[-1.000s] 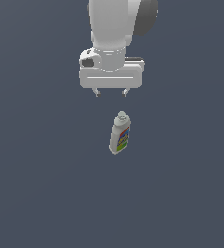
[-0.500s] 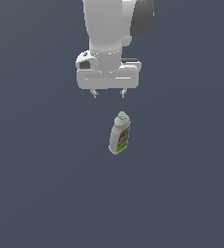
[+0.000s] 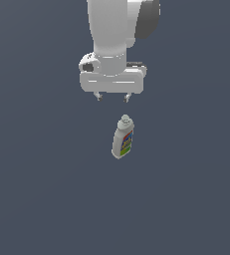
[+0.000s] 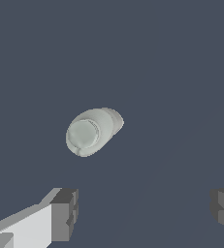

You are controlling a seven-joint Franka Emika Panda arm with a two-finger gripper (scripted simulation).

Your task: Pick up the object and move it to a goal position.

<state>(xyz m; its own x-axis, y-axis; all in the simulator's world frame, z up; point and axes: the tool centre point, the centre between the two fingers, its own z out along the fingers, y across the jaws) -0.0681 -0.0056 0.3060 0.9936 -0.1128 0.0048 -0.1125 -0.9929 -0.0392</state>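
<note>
A small off-white bottle with a rounded cap and a red, blue, yellow and green label stands on the dark grey floor near the middle of the exterior view. My gripper is open and empty, above and a little behind the bottle, not touching it. In the wrist view I look down on the bottle's cap. My two grey fingertips stand wide apart to one side of it, with my gripper clear of the bottle.
The dark grey floor runs flat all around the bottle. No other object or edge shows in either view.
My gripper has shifted slightly downward in the exterior view. The bottle has not moved. The fingers stay open.
</note>
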